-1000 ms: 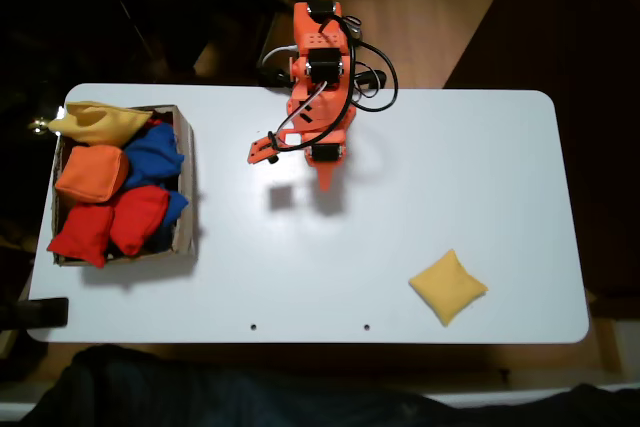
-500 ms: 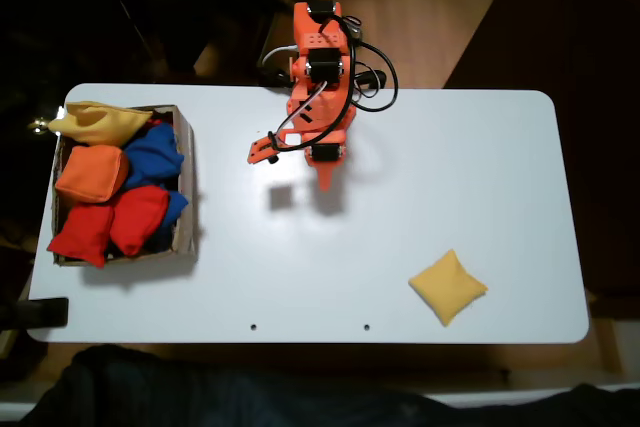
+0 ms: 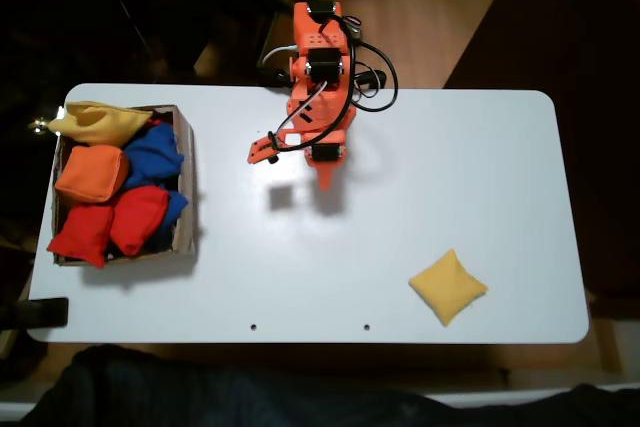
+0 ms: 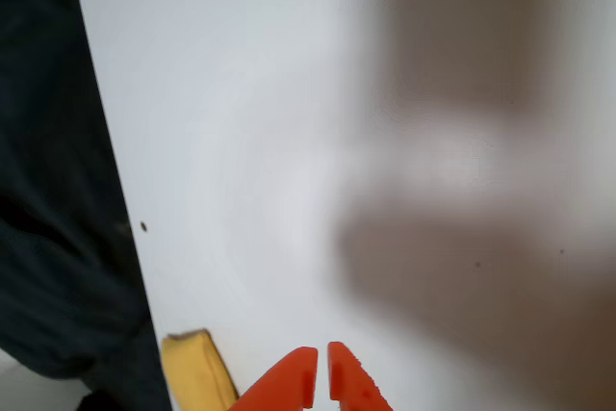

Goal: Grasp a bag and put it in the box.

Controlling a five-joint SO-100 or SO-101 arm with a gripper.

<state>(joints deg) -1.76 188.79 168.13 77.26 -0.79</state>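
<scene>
The golden-yellow square bag lies flat on the white table near its front right corner; in the wrist view a strip of the bag shows at the bottom left by the table edge. My orange gripper hangs over the table's back middle, far from the bag, with its tips pressed together and nothing between them. The brown cardboard box stands at the table's left end, holding a pale yellow, an orange, blue and red bags.
The white table has two small holes near its front edge. The arm's base and cables sit at the back edge. Dark cloth lies below the front edge.
</scene>
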